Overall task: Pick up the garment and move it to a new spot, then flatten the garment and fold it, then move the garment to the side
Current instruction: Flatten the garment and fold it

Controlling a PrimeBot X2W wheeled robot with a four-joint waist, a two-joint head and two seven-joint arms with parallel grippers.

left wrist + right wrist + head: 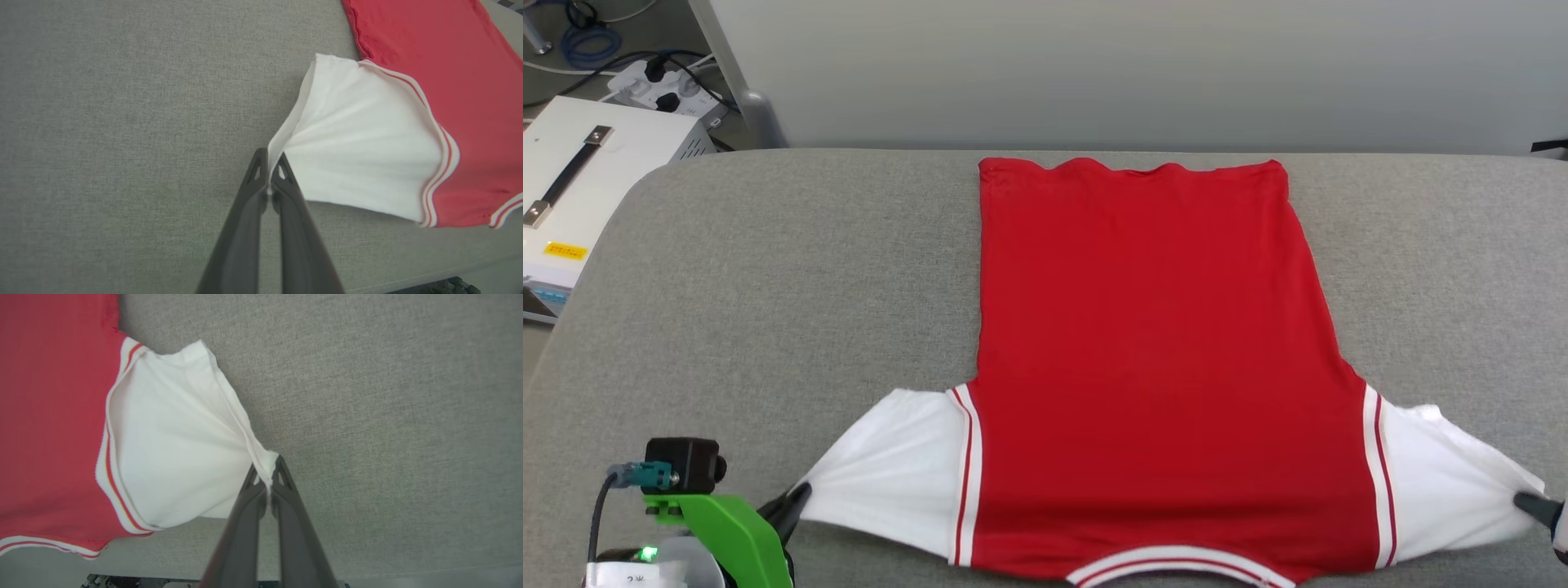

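The garment (1160,327) lies spread flat across the middle of the grey counter (768,286). The left claw (796,500) is clamped on the tip of the left sleeve (890,474), the right claw (1535,508) on the right sleeve (1445,482). Each pinch holds only a thin edge; an uneven pull could slip one free and skew the cloth.

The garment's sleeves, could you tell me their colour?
Plain white; a sleeve shows best in the left wrist view.

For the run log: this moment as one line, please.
garment: spread flat, plain red side up, on grey surface | left gripper: shut on left-side sleeve edge | right gripper: shut on right-side sleeve edge
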